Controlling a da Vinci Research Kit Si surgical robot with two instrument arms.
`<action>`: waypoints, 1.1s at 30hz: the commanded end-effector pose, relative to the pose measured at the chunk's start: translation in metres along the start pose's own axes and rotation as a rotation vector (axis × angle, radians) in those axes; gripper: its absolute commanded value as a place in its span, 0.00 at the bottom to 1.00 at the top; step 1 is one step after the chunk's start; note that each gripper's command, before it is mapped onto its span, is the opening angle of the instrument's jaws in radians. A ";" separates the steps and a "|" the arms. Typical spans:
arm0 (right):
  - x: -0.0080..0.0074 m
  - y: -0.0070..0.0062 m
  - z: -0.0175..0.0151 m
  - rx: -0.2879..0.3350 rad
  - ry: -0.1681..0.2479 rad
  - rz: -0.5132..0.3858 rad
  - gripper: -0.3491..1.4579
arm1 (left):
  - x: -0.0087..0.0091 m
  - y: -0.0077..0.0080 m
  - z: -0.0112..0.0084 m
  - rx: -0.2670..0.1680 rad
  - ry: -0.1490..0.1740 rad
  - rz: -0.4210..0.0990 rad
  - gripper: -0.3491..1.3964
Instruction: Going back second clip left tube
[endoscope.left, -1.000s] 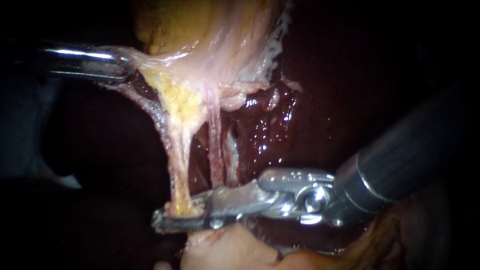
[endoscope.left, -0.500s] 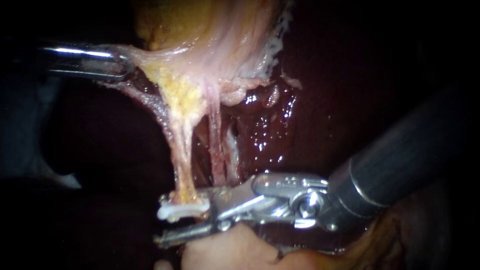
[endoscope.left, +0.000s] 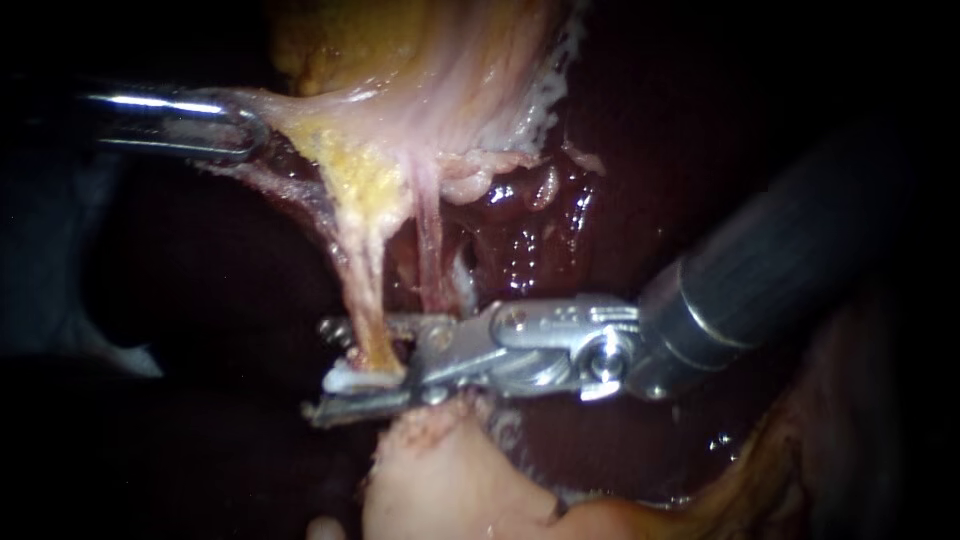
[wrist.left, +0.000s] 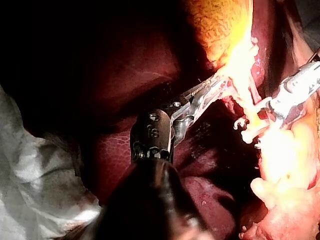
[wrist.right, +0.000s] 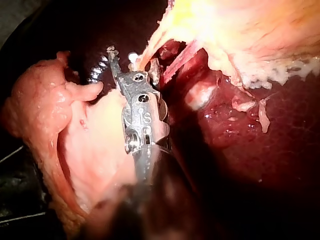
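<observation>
Right instrument (endoscope.left: 325, 370) jaws spread round left tube (endoscope.left: 365, 290) — prob soft, thin, tears easy, so grip above clip (endoscope.left: 360, 378). Left instrument (endoscope.left: 240, 125) pinches gallbladder (endoscope.left: 420, 60) — upper left.

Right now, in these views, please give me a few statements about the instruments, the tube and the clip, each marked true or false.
1. The right instrument has open jaws, with the left tube between them. True.
2. A white clip sits on the left tube. True.
3. The left instrument holds nothing. False: its jaws are shut on pale tissue, pulling it sideways.
4. The right instrument's jaws reach up to the left instrument. False: they are well apart, at the low end of the tube.
</observation>
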 end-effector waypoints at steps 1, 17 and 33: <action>0.0001 0.0001 -0.0004 -0.004 -0.001 -0.008 0.47 | 0.0000 0.0000 0.0000 0.000 0.000 0.000 0.00; 0.0000 0.0001 -0.0089 -0.011 -0.009 -0.174 0.47 | -0.0001 0.0000 -0.0001 -0.001 0.000 0.001 0.00; 0.0002 0.0000 -0.0182 -0.025 -0.020 -0.236 0.47 | -0.0002 0.0000 -0.0001 0.000 0.000 0.001 0.00</action>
